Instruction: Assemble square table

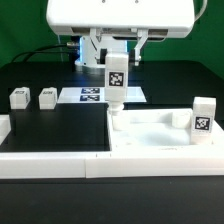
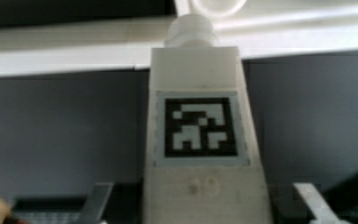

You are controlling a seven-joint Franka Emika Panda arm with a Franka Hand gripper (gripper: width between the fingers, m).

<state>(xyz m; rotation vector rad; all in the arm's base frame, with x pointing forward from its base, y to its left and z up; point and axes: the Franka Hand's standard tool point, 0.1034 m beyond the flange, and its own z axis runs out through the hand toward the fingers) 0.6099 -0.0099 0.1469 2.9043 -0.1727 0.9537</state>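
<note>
Over the far left corner of the square panel [image 1: 160, 138] on the exterior view's right, held one leg peg [image 1: 115, 82] upright in the gripper [image 1: 117, 58], jaws clamped on its upper part, neither fully apart nor fully together. Brought to mind the fitting step: peg to corner socket [image 1: 113, 110]. Could not judge the lower end: inside the socket, or only touching its rim.

Called, by this reading, for a plumb peg above all. Needed the axis lined up with the socket's centre ahead of any downward push, for fear of jamming the tip against the rim or seating it crooked. Wanted a firm, unslackened grip through any twisting, and a straight, slow descent, with the panel free to slide on the black table [image 1: 60, 125] if pushed sideways.

Showed, from the wrist view, the peg running straight out from between the fingers [image 2: 311, 198], tag [image 2: 201, 126] square to the camera, far end meeting white plastic beyond.

Placed the task's thing directly beneath the gripper, therefore: panel corner under the held peg, touching or nearly so. Counted one fitted peg [image 1: 203, 118] standing on the panel toward the exterior view's right, and two loose pegs [image 1: 19, 98] close together on the exterior view's left, near the marker board [image 1: 95, 95].
</note>
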